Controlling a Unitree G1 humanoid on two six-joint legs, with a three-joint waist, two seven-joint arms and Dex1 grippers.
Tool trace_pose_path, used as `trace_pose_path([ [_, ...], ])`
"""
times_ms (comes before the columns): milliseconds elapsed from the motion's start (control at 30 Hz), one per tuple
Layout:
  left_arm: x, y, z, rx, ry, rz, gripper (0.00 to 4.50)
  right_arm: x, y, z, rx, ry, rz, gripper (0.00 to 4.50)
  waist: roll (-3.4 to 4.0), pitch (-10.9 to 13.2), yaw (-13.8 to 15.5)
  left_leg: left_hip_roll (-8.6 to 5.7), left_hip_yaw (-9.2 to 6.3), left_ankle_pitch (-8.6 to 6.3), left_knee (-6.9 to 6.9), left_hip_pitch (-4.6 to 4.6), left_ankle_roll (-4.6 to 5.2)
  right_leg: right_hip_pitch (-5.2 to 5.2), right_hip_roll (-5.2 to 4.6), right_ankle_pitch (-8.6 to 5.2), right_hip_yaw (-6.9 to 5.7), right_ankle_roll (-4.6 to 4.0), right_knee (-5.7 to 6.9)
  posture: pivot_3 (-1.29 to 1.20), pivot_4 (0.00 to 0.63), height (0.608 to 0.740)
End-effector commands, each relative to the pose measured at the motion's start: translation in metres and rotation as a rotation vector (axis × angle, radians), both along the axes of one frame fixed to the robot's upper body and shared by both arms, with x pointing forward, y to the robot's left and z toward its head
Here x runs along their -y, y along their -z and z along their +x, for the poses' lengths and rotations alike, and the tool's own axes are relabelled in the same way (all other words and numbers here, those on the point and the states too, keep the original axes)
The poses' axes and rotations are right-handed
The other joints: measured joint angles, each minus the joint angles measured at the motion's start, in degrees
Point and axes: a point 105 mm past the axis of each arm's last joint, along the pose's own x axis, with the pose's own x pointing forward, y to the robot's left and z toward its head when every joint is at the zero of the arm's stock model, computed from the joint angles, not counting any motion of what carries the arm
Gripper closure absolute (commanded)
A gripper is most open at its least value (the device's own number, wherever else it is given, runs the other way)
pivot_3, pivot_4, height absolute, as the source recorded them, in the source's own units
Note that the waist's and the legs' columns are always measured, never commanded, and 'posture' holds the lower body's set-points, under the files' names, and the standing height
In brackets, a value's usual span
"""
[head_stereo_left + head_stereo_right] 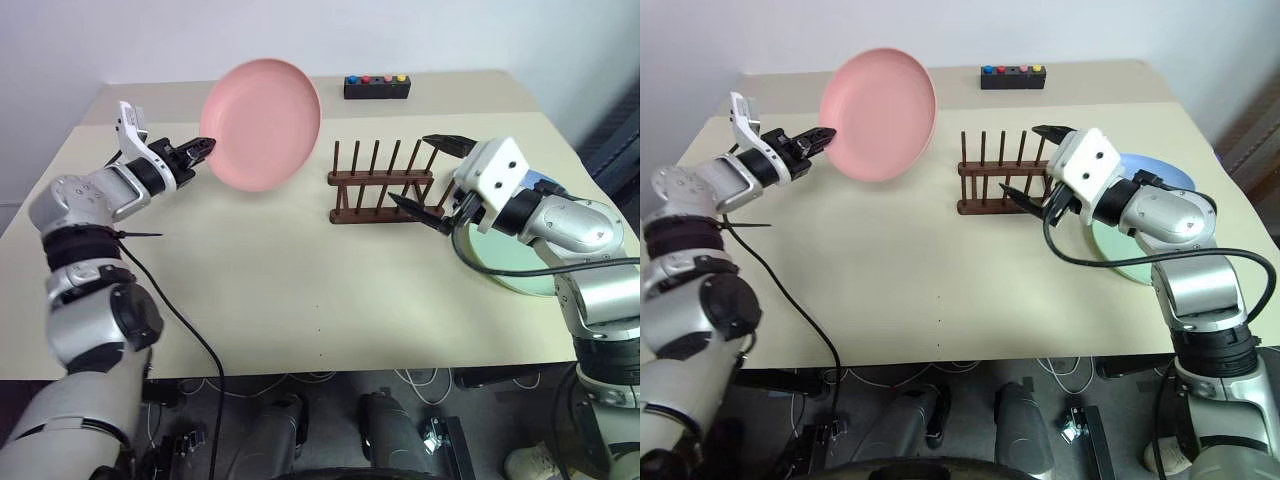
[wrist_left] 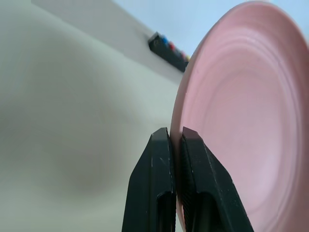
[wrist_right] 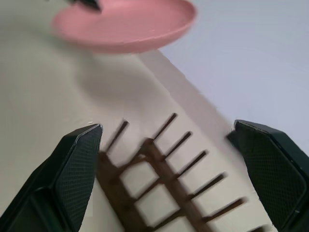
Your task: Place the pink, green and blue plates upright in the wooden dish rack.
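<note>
While my left gripper (image 1: 207, 148) clamps the pink plate (image 1: 262, 124) by its rim, upright above the table (image 1: 270, 290) at upper centre, my right gripper (image 1: 433, 178) gapes wide beside the wooden rack (image 1: 380, 185) at centre right.

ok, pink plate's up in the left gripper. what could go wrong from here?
1. The left gripper pinches the pink plate only at its rim, so the plate could pivot or slip out on the way over.
2. The right gripper, open, sits right at the end of the wooden dish rack; it might nudge the rack or block the plate's approach.
3. The rack's pegs are thin and closely spaced, so a tilted plate may hit a peg instead of dropping into a slot.
</note>
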Motion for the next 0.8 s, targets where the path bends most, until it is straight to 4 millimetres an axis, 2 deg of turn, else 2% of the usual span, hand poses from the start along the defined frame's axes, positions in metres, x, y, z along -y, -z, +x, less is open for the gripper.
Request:
trace_pose_path([
  [33,0.015,-0.046,-0.008,0.211,-0.078,-0.074,4.42,-0.037,-0.034,-0.016,0.253,-0.11,-0.079,0.0,-0.04,0.0,-0.1,0.0,0.01,0.01,0.01,0.0,-0.02,0.0,-0.01,0.0,0.0,0.0,0.01,0.0,0.15,0.74],
  [133,0.028,-0.049,-0.015,0.263,-0.136,-0.072,4.42,-0.052,-0.042,-0.019,0.365,-0.125,-0.118,0.0,-0.08,0.0,0.0,0.01,0.01,0.08,-0.01,0.0,-0.14,0.0,-0.02,0.0,0.02,0.0,0.0,0.0,0.15,0.74],
  [200,0.046,-0.049,-0.023,0.269,-0.131,-0.104,4.42,-0.057,-0.027,-0.013,0.475,-0.092,-0.3,0.0,-0.17,0.0,0.0,0.01,0.01,0.09,-0.04,0.0,-0.17,0.01,-0.01,0.0,0.02,0.0,-0.03,0.0,0.15,0.74],
  [267,0.058,-0.05,-0.029,0.276,-0.127,-0.123,4.42,-0.057,-0.017,-0.008,0.546,-0.067,-0.411,0.0,-0.21,0.0,0.1,0.01,0.04,0.09,-0.02,0.0,-0.17,0.01,0.0,0.0,0.03,0.0,-0.04,0.0,0.15,0.74],
  [333,0.07,-0.052,-0.033,0.298,-0.122,-0.07,4.42,-0.054,-0.023,-0.002,0.629,-0.013,-0.451,0.0,-0.24,0.0,0.2,0.0,0.05,0.12,0.0,0.0,-0.21,0.01,0.01,0.01,0.03,-0.01,0.01,0.0,0.15,0.74],
  [400,0.077,-0.054,-0.036,0.299,-0.125,-0.098,4.42,-0.054,-0.026,0.0,0.667,-0.005,-0.47,0.0,-0.25,0.0,0.2,0.0,0.06,0.13,0.02,0.0,-0.23,0.01,0.01,0.01,0.04,-0.02,0.05,0.0,0.15,0.74],
  [533,0.092,-0.05,-0.042,0.283,-0.09,-0.095,4.42,-0.057,-0.015,0.003,0.697,-0.02,-0.542,0.0,-0.26,0.0,0.2,0.0,0.06,0.13,0.01,0.01,-0.23,0.02,0.02,0.01,0.04,-0.02,0.02,0.0,0.15,0.74],
  [800,0.106,-0.045,-0.048,0.272,-0.046,-0.049,4.42,-0.06,-0.023,0.013,0.764,0.025,-0.566,0.0,-0.28,0.0,0.1,0.01,0.06,0.15,-0.01,0.05,-0.26,0.03,0.05,0.0,0.07,-0.03,0.05,0.0,0.15,0.74],
])
